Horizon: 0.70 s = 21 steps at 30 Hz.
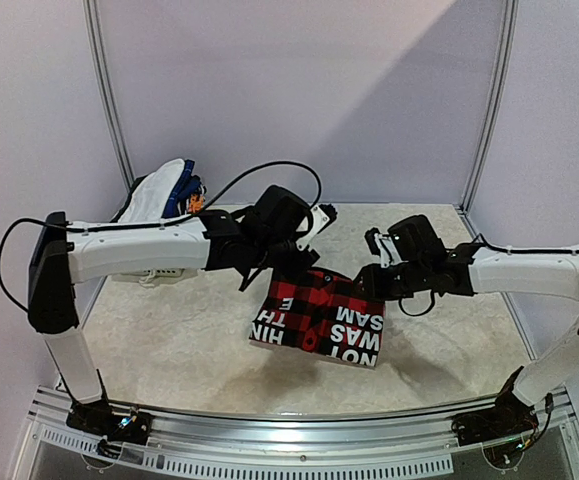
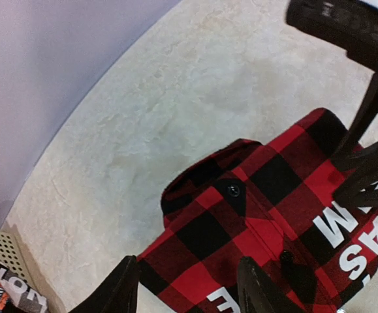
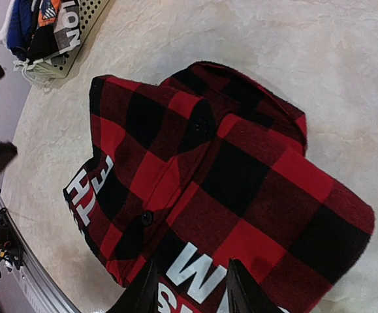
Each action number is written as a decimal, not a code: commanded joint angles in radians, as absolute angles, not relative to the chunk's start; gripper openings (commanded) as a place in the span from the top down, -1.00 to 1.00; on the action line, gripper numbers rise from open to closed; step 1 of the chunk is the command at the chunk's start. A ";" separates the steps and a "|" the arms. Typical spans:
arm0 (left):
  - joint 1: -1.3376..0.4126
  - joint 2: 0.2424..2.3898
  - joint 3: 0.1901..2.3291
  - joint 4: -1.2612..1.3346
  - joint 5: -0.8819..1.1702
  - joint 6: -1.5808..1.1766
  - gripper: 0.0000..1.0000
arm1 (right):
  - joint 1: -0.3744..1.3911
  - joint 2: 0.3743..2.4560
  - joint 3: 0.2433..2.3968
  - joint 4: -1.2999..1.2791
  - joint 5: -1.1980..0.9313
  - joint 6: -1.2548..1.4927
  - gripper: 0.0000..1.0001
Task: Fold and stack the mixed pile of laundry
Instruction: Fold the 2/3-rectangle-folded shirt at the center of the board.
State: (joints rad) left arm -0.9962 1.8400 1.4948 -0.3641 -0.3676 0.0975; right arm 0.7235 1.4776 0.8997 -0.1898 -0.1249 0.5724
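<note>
The red-and-black plaid shirt (image 1: 319,318) with white block lettering lies folded in a rough rectangle on the cream mat, and shows in both wrist views (image 2: 260,215) (image 3: 208,182). My left gripper (image 1: 281,268) hovers over its far left corner, open and empty (image 2: 185,290). My right gripper (image 1: 374,285) hovers over its far right edge, open and empty (image 3: 190,293). The other garments, white and blue cloth (image 1: 164,185), sit heaped in the white lattice basket (image 1: 159,272) at the far left.
The basket also shows at the left wrist view's lower left (image 2: 6,251) and the right wrist view's top left (image 3: 78,39). Pale walls close the back and sides. A metal rail (image 1: 289,435) runs along the near edge.
</note>
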 commanded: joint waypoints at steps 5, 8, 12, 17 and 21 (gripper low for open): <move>-0.955 1.963 1.505 -0.377 -0.216 -0.039 -0.01 | 0.697 1.652 1.029 -0.189 -0.160 0.538 0.28; -0.931 2.002 1.518 -0.366 -0.176 -0.054 0.00 | 0.670 1.711 1.063 -0.204 -0.163 0.529 0.29; -0.903 2.053 1.541 -0.354 -0.150 -0.055 0.02 | 0.640 1.777 1.099 -0.205 -0.184 0.513 0.30; -0.860 2.108 1.564 -0.341 -0.116 -0.062 0.04 | 0.607 1.858 1.142 -0.211 -0.209 0.500 0.31; -0.826 2.144 1.579 -0.327 -0.094 -0.061 0.06 | 0.591 1.900 1.169 -0.219 -0.213 0.490 0.31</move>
